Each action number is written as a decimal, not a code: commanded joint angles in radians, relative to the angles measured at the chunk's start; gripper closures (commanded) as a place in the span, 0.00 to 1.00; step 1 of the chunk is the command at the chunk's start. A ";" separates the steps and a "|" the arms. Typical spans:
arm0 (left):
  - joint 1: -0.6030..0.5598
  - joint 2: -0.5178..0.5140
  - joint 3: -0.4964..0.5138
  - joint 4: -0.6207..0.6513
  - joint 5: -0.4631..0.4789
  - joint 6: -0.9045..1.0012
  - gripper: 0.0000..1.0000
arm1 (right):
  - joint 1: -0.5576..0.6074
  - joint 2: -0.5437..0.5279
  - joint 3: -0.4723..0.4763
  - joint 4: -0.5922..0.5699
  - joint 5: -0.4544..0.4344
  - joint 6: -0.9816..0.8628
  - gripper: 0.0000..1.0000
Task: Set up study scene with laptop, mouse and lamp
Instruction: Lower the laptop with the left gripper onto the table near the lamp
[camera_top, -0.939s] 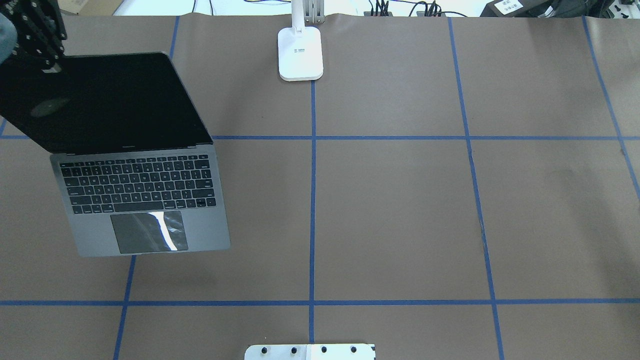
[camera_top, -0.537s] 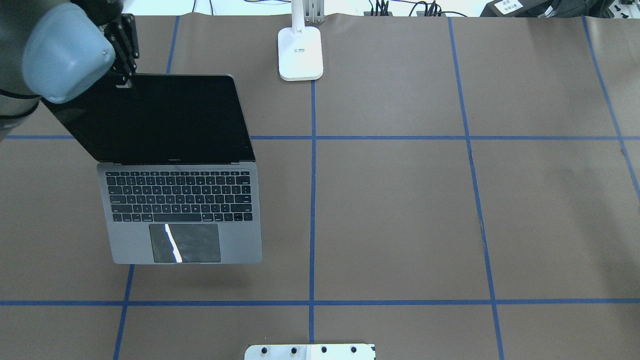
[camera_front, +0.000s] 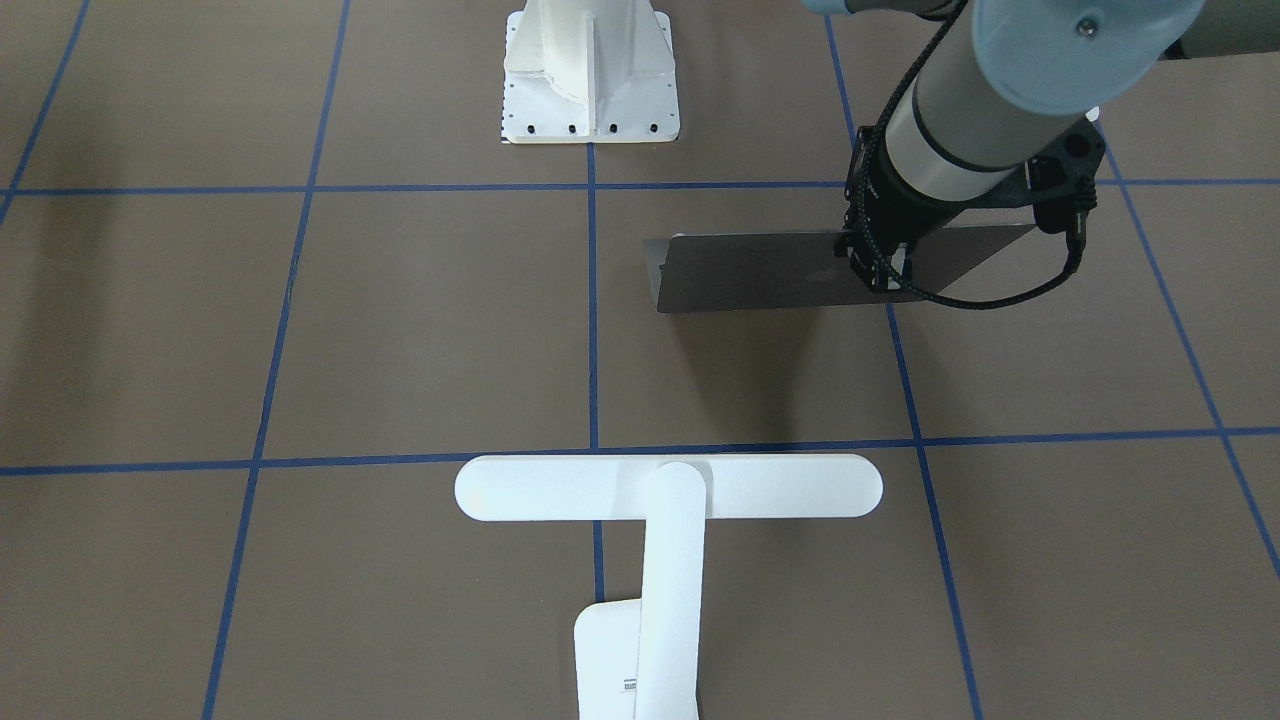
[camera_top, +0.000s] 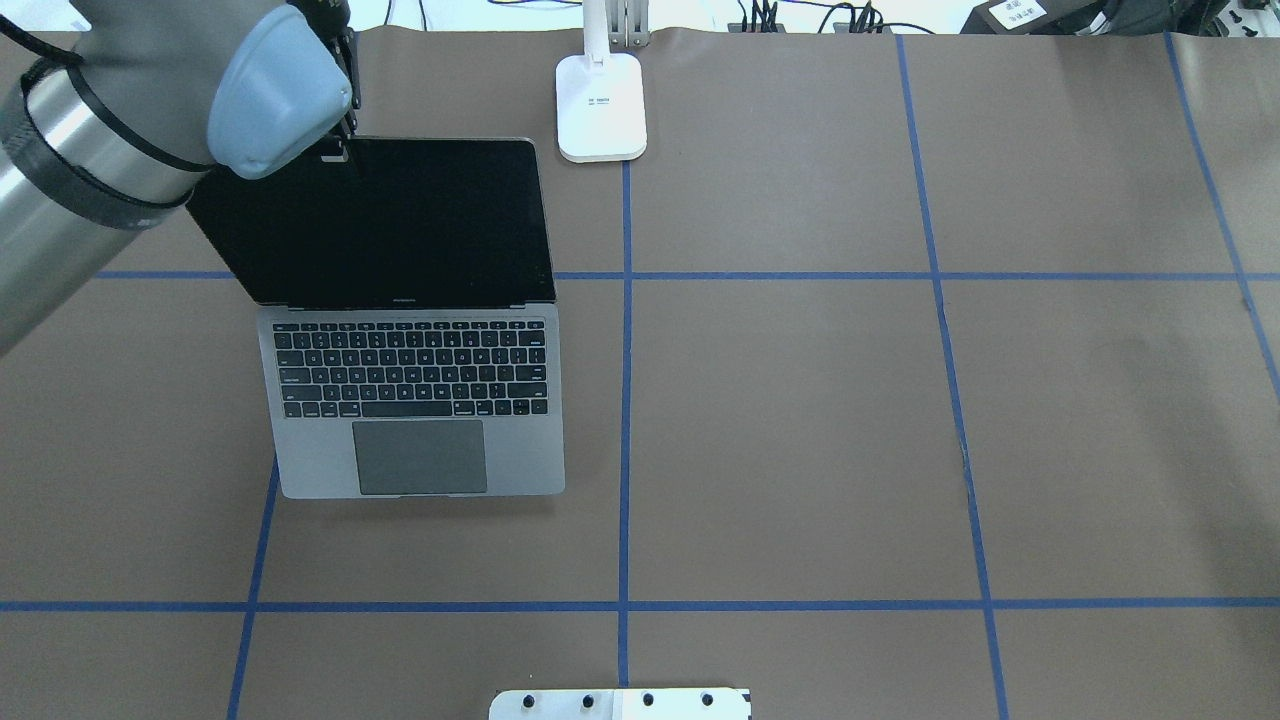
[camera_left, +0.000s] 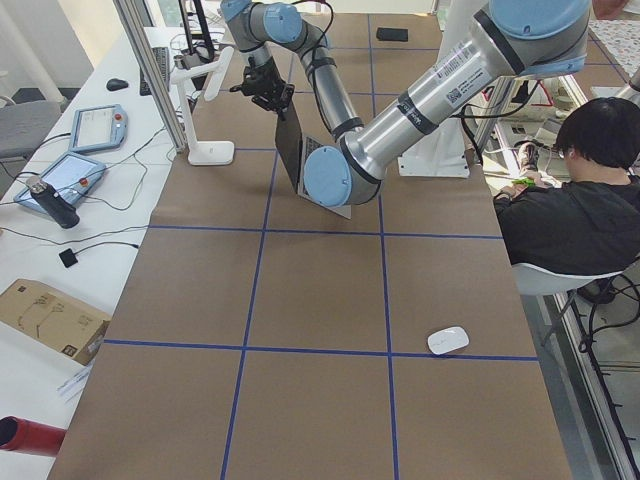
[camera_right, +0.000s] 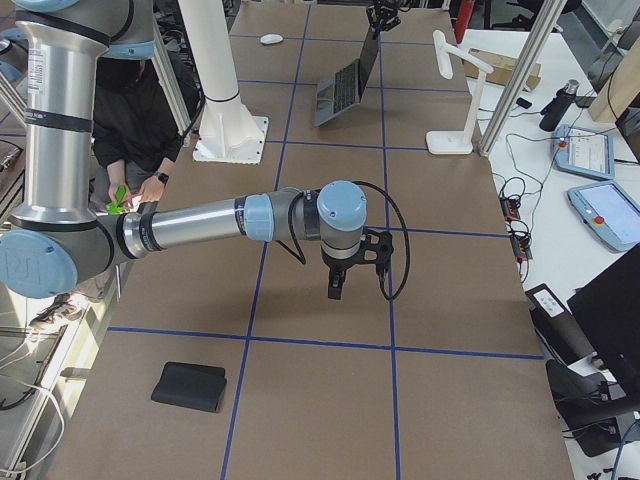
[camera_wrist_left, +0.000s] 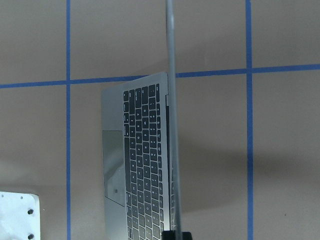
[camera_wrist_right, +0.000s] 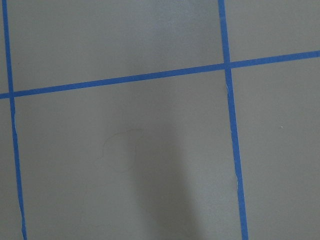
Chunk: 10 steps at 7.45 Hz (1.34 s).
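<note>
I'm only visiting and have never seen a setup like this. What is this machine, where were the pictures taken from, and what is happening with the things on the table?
This is a robot with two jointed arms. Cameras look down from above, from the front, from both table ends and from each wrist. The left arm's two fingers pinch the top edge of an open laptop's screen. The right arm's fingers hang over bare table; they are wide open. A white lamp stands at the edge opposite the robot, and a white mouse lies alone near the table's left end.
</note>
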 joint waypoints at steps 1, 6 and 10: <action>0.001 -0.002 0.050 -0.070 -0.005 -0.003 1.00 | 0.000 0.003 0.001 0.000 0.000 0.001 0.00; -0.001 0.001 0.202 -0.337 -0.008 -0.086 1.00 | -0.001 0.011 -0.005 0.002 0.000 0.011 0.00; -0.001 -0.001 0.319 -0.546 -0.006 -0.160 1.00 | -0.002 0.015 -0.010 0.002 -0.002 0.013 0.00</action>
